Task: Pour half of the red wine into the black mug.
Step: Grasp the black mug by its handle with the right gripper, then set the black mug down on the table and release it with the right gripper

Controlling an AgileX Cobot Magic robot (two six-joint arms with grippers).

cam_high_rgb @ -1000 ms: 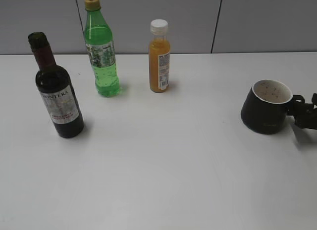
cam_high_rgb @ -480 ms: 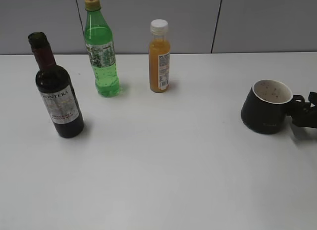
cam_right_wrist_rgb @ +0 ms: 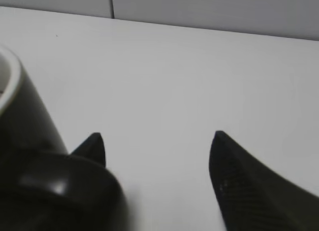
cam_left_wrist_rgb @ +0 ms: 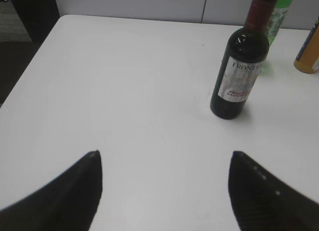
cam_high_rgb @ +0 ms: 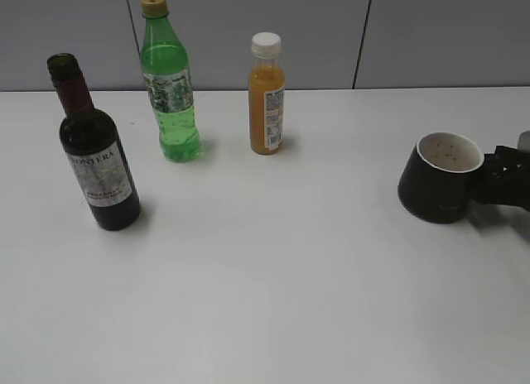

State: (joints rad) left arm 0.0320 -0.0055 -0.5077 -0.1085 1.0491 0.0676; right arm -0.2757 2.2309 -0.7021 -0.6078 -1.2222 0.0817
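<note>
Red wine upright at the table's left, black mug at its right with the right gripper at the handle.

On the white table [cam_high_rgb: 273,268], the red wine [cam_high_rgb: 93,152] stands upright at far left, neck open, label facing forward; behind and to its right stand a green soda bottle [cam_high_rgb: 169,86] and, further right, an orange juice bottle [cam_high_rgb: 267,94], each apart from the others. The left gripper [cam_left_wrist_rgb: 164,191] hovers high over bare table with its jaws spread wide, the wine well ahead of it and untouched. Far right, the black mug [cam_high_rgb: 440,179] sits upright, its white inside showing. The right gripper [cam_right_wrist_rgb: 154,156] is at the mug's handle side with jaws apart; whether it grips the handle cannot be told.
</note>
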